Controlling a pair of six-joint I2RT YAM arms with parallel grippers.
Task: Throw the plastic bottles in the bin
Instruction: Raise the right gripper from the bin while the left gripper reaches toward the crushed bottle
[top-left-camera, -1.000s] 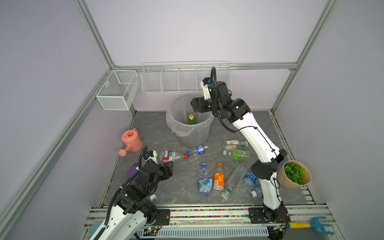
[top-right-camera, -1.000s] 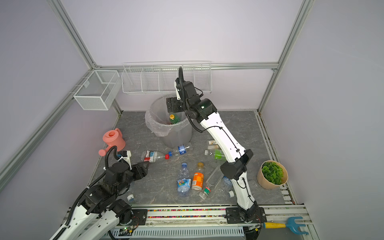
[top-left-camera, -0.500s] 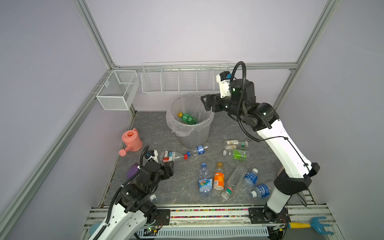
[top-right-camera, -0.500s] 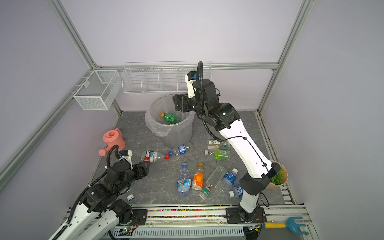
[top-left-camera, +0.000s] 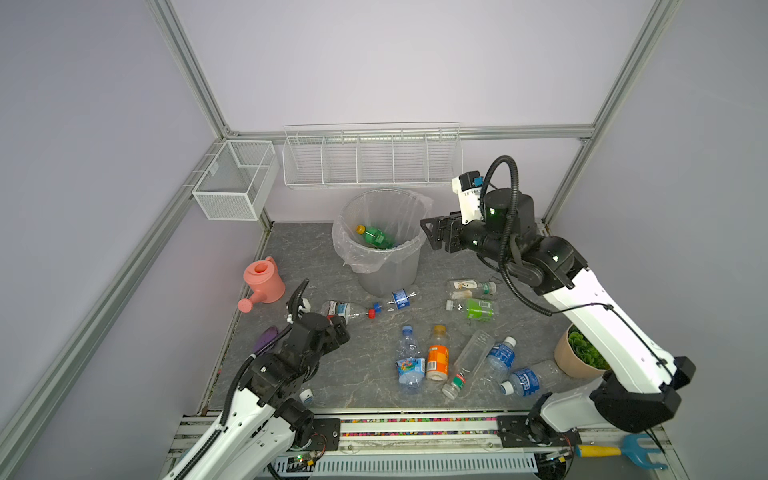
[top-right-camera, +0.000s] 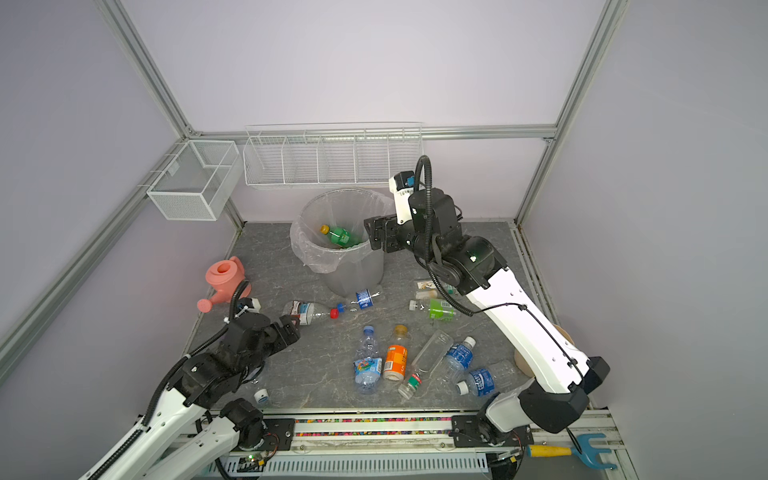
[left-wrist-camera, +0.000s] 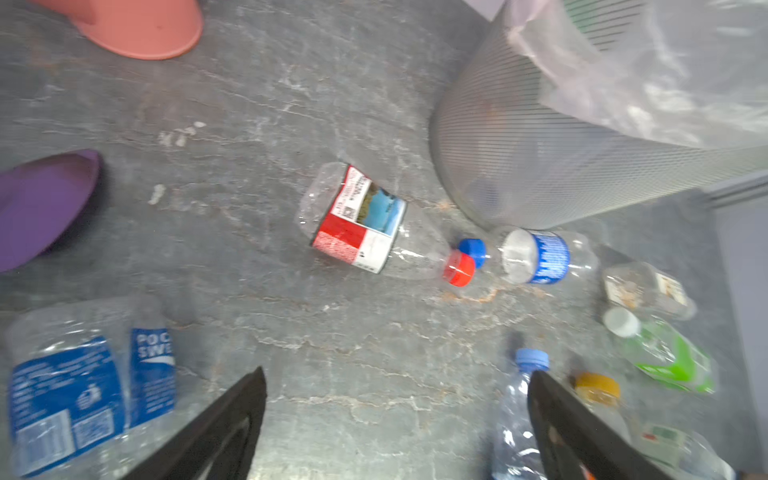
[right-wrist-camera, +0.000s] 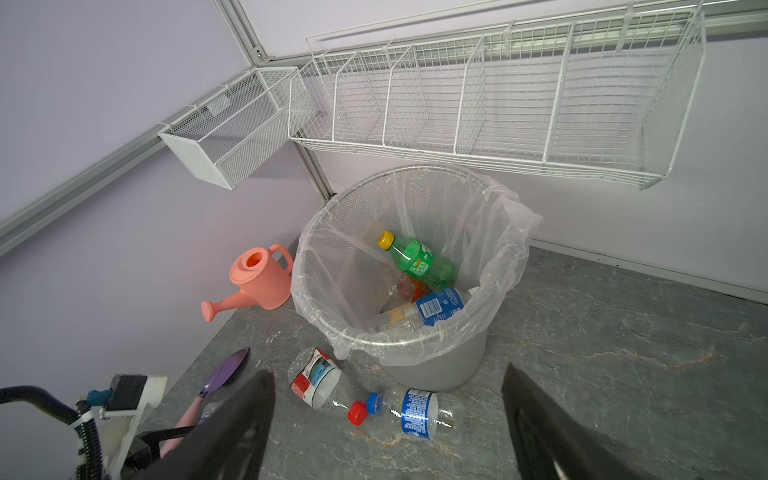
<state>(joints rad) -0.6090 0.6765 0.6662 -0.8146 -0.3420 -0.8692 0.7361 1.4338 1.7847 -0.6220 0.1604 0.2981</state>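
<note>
Subject: plastic bottles (top-left-camera: 436, 359). About ten lie on their sides on the grey floor. A few more are already in the bin (top-left-camera: 386, 270), which stands at 12 o'clock of the floor in both top views. A green bottle (right-wrist-camera: 419, 262) lies uppermost inside it.

Nearest candidate: red-capped bottle (left-wrist-camera: 357, 224), clear and apparently empty, at about 9 o'clock of the floor. Its cap appears to touch the cap of a blue-capped bottle (left-wrist-camera: 536, 255), which lies just beside the bin's foot.

Handling (judgement): a thin-walled empty, so very light. The walls will dent under a squeeze. Smooth and round, so it is likely to roll or slip out of a shallow pinch. Best hold is across the labelled mid-body, jaws square to the long axis. The neck is stiffer but crowded by the neighbour's cap.

Left gripper (left-wrist-camera: 397, 374): jaws wide apart, nothing between them, well above the floor, just beside that bottle's base end on its 7 o'clock side.

Right gripper (right-wrist-camera: 386, 372): jaws apart, empty, raised at 3 o'clock of the bin's rim.
</note>
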